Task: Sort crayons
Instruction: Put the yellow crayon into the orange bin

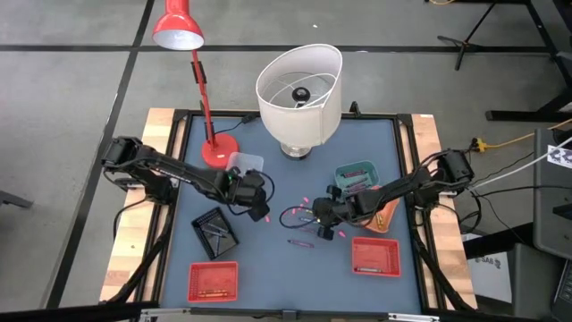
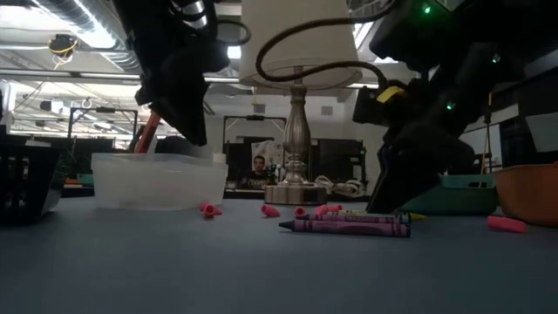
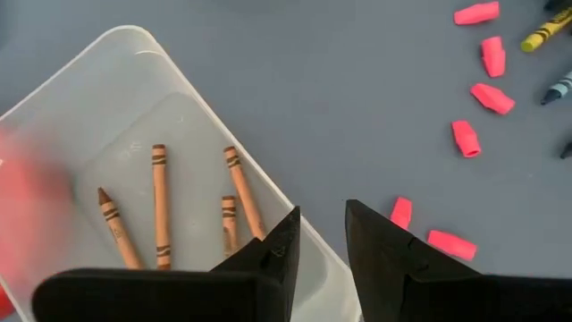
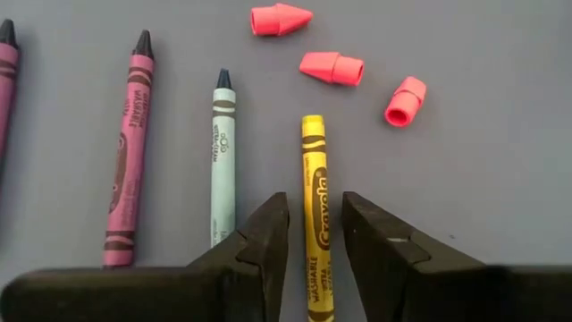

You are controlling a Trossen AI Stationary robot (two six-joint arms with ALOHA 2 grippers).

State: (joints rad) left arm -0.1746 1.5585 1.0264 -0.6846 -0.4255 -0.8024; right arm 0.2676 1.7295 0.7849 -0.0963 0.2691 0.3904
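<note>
The counter [image 1: 286,179] has a smooth, matt blue-grey top, edged at both sides with pale bare wood. The crayons [image 4: 314,215] wear matt paper wrappers with printed lettering, their waxy tips dull. The pink eraser caps [image 4: 332,67] look like soft, matt rubber. The clear tub [image 3: 134,107] is frosted translucent plastic with a smooth rim. The red trays [image 1: 375,255] look like plastic mesh. The red lamp [image 1: 178,27] has a glossy shade, while the white lampshade [image 1: 299,85] looks like cloth on a shiny metal base. The fingers [image 4: 259,241] are matt black plastic.
</note>
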